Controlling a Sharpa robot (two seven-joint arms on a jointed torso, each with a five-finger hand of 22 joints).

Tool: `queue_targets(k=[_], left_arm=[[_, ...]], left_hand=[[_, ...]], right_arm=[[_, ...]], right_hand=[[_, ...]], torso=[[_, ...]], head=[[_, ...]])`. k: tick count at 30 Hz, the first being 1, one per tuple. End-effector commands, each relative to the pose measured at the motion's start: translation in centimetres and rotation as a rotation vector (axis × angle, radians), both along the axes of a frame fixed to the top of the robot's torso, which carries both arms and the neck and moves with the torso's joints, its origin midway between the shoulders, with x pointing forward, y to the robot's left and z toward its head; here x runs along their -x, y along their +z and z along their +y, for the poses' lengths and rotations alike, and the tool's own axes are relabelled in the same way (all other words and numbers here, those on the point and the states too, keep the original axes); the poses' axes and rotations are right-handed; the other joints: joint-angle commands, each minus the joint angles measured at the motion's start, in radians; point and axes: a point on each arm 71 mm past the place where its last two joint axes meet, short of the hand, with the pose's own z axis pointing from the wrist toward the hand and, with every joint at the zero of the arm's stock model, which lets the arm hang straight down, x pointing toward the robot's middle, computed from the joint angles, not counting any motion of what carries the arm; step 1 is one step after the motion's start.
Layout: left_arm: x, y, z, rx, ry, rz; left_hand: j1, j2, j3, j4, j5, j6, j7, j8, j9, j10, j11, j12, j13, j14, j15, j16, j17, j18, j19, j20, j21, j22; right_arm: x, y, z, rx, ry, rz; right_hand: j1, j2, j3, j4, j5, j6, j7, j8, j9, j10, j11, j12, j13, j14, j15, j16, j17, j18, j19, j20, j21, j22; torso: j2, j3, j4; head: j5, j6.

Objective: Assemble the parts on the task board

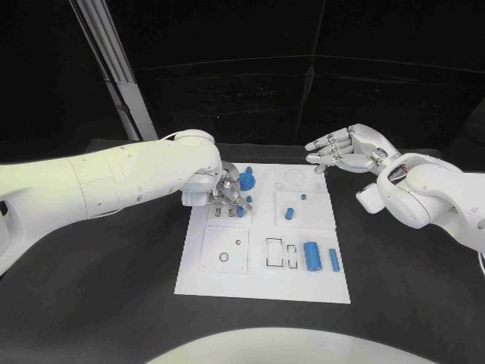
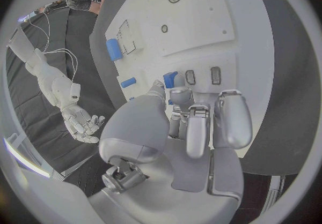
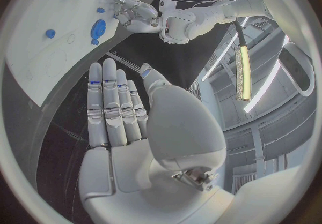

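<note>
While my left robot hand [image 1: 227, 193] is lowered over the far left part of the task board [image 1: 264, 284], its fingers [image 2: 198, 127] are curled above a small blue part [image 2: 169, 79] at a row of dark slots; thumb and fingertips are partly closed, but I am not holding it. Beside it on the board stands a round blue part [image 1: 248, 182] with a raised middle. Further toward the centre a short blue peg [image 1: 291, 214] stands upright, with a tiny blue piece [image 1: 303, 197] just beyond it. Nearer to me, a thick blue cylinder [image 1: 311, 255] and a thinner blue bar [image 1: 334, 259] lie side by side next to a dark rectangular outline.

My right robot hand [image 1: 346, 149] hangs above the bench [image 1: 111, 303] past the board's far right corner, palm open, fingers straight and close together, holding nothing and touching nothing. The board lies flat in the middle of the black bench.
</note>
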Motion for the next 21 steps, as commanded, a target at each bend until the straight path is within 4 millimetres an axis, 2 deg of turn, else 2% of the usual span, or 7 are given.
queue_targets(k=[1,4,15,19,21], left_arm=[[0.03,0.03,-0.01,-0.017,-0.008,0.009],[0.04,0.03,-0.04,-0.017,-0.009,0.009],[0.02,0.05,-0.15,-0.014,-0.007,0.005],[0.04,0.05,-0.15,-0.007,-0.011,0.007],[0.06,0.05,-0.11,0.0,-0.012,0.009]], left_hand=[[0.016,0.0,0.009,-0.004,-0.002,-0.011,0.0,0.005,0.004,0.001,-0.002,0.006,-0.002,0.104,-0.007,0.003,0.263,-0.01,0.0,0.0,0.004,0.002],[0.027,-0.001,0.019,-0.011,-0.002,-0.014,0.0,0.007,0.007,0.001,-0.003,0.006,-0.001,0.104,-0.007,0.003,0.263,-0.01,0.0,0.0,0.005,0.003],[0.17,0.012,0.151,-0.109,0.001,-0.032,-0.011,-0.002,0.013,-0.01,-0.014,-0.006,-0.01,0.104,-0.017,0.003,0.263,-0.009,-0.003,-0.009,0.004,0.004],[0.181,-0.003,0.247,-0.128,0.014,-0.038,-0.008,-0.014,0.011,-0.013,-0.014,-0.017,-0.019,0.104,-0.017,0.003,0.263,-0.009,-0.004,-0.011,0.001,0.003],[0.173,-0.026,0.325,-0.135,0.061,-0.044,-0.001,-0.022,0.01,-0.017,-0.009,-0.026,-0.027,0.104,-0.014,0.003,0.263,-0.008,-0.005,-0.01,0.0,0.003]], right_arm=[[-0.03,0.12,0.12,-0.005,0.009,0.001],[-0.05,0.11,0.15,-0.005,0.009,0.001],[-0.08,0.08,0.22,-0.006,0.011,0.002],[-0.08,0.07,0.23,-0.005,0.012,0.003],[-0.08,0.07,0.22,-0.005,0.012,0.003]], right_hand=[[-0.002,-0.003,0.002,0.006,0.003,-0.008,-0.003,-0.004,-0.001,-0.009,0.0,-0.003,-0.001,-0.004,0.002,-0.006,-0.001,0.003,-0.004,0.004,-0.005,-0.001],[-0.002,-0.003,0.002,0.006,0.003,-0.008,-0.003,-0.004,-0.001,-0.009,0.0,-0.003,-0.001,-0.004,0.002,-0.006,-0.001,0.003,-0.004,0.004,-0.005,-0.001],[-0.003,-0.003,0.002,0.007,0.007,-0.009,-0.002,-0.004,-0.001,-0.01,0.0,-0.003,-0.003,-0.004,0.003,-0.008,-0.002,0.003,-0.004,0.005,-0.008,-0.002],[-0.004,-0.003,0.002,0.007,0.009,-0.009,-0.002,-0.003,-0.001,-0.01,0.001,-0.003,-0.003,-0.004,0.003,-0.009,-0.002,0.003,-0.004,0.005,-0.009,-0.003],[-0.004,-0.003,0.002,0.007,0.009,-0.009,-0.002,-0.003,-0.001,-0.01,0.001,-0.003,-0.003,-0.004,0.003,-0.009,-0.002,0.003,-0.004,0.005,-0.009,-0.003]], torso=[[0.001,0.0002,0.0004],[0.0,0.0003,0.0003],[0.001,0.0008,0.0007],[0.002,0.0013,0.0011],[0.002,0.0013,0.0014]], head=[[-0.001,-0.001],[-0.001,-0.001],[-0.002,-0.002],[-0.001,-0.003],[-0.001,-0.002]])
